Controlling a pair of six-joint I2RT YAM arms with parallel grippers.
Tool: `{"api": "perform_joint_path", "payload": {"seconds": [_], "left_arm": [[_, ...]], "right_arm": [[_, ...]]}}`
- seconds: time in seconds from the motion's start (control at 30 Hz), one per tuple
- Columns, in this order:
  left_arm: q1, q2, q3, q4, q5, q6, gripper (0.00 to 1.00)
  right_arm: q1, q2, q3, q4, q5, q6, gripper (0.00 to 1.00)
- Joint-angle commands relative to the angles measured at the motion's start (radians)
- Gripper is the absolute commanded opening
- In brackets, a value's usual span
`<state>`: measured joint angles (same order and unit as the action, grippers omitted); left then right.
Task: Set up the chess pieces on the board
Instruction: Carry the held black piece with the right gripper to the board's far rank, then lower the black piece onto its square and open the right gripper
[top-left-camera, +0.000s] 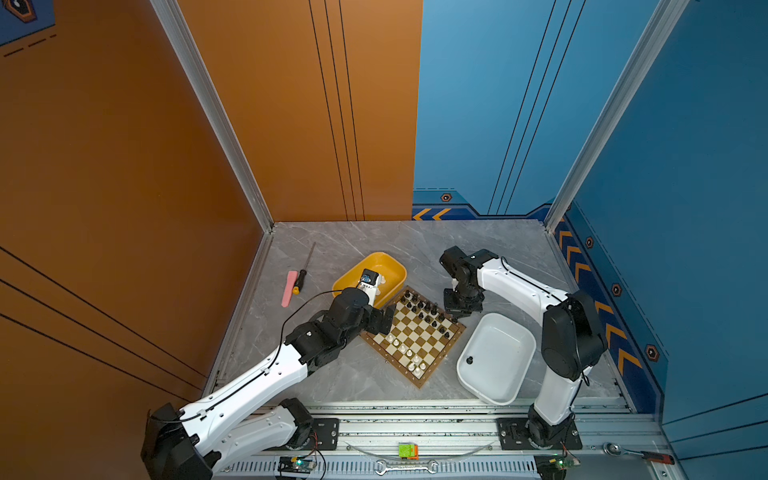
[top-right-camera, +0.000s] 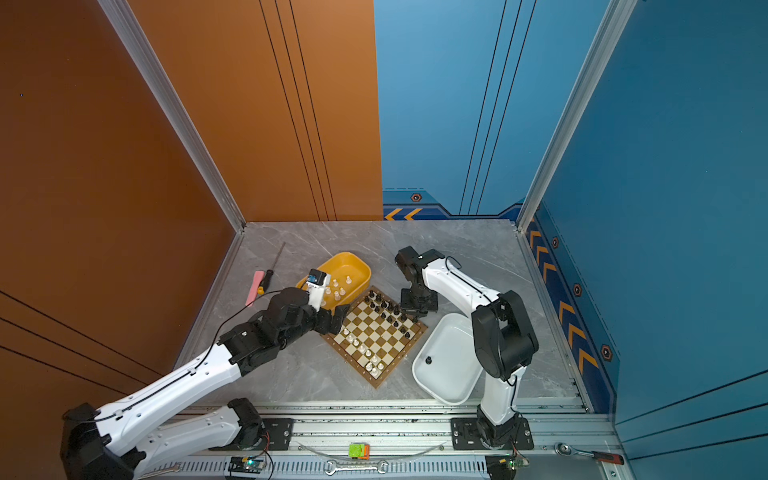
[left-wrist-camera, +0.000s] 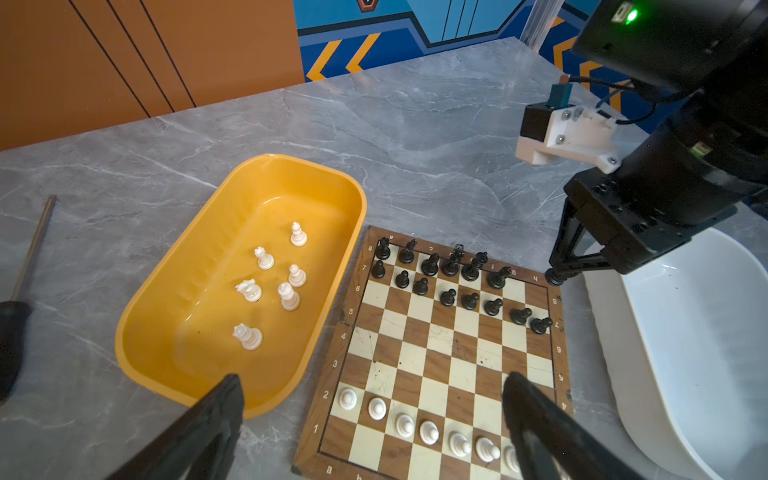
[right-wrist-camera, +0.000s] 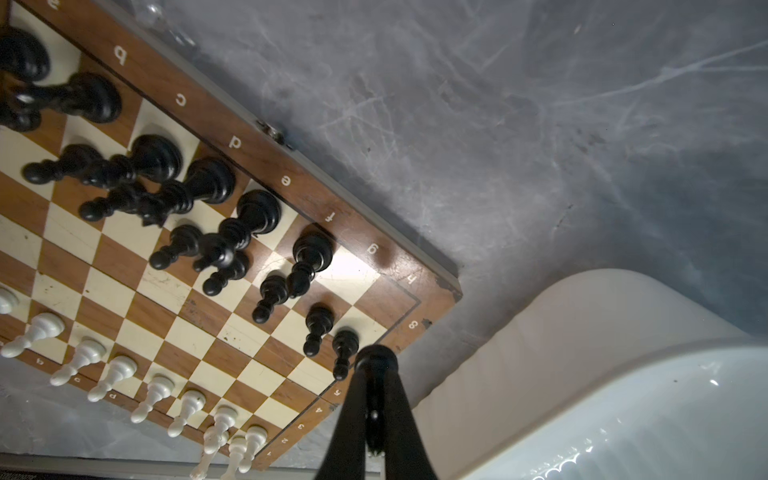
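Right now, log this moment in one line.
left gripper open over board edge | right gripper shut on black piece at board corner | yellow tray: six white pieces

Board (left-wrist-camera: 309, 436): 1. Trays: 2, yellow tray (left-wrist-camera: 137, 332), white tray (left-wrist-camera: 706, 332). White pieces (left-wrist-camera: 289, 296) lay in yellow tray: 6. Black pieces (left-wrist-camera: 448, 297) stood on board: 14.

board (left-wrist-camera: 449, 353): dark brown and cream checks, brown border, white letters | chess pieces: black set (left-wrist-camera: 449, 297), white set (left-wrist-camera: 405, 424) | yellow tray (left-wrist-camera: 166, 291): plain | white tray (left-wrist-camera: 706, 332): plain | counter (left-wrist-camera: 415, 124): grey marble, pale veins | right hand (left-wrist-camera: 557, 272): black, holds black chess piece (right-wrist-camera: 376, 360) | screwdriver (top-left-camera: 300, 280): black-and-yellow handle
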<state>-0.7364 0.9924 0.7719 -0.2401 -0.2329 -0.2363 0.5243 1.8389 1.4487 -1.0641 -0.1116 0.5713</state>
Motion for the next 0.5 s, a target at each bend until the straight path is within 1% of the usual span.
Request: {"api": "perform_joint_path", "payload": {"seconds": [0.0, 0.47], "left_arm": [[0.015, -0.031, -0.02, -0.035, -0.026, -0.017, 0.98], [0.066, -0.051, -0.015, -0.065, 0.001, -0.003, 0.98]], "right_arm": [[0.005, 0.028, 0.027, -0.006, -0.018, -0.024, 0.03], [0.017, 0.125, 0.063, 0.021, -0.033, -0.024, 0.03]]}}
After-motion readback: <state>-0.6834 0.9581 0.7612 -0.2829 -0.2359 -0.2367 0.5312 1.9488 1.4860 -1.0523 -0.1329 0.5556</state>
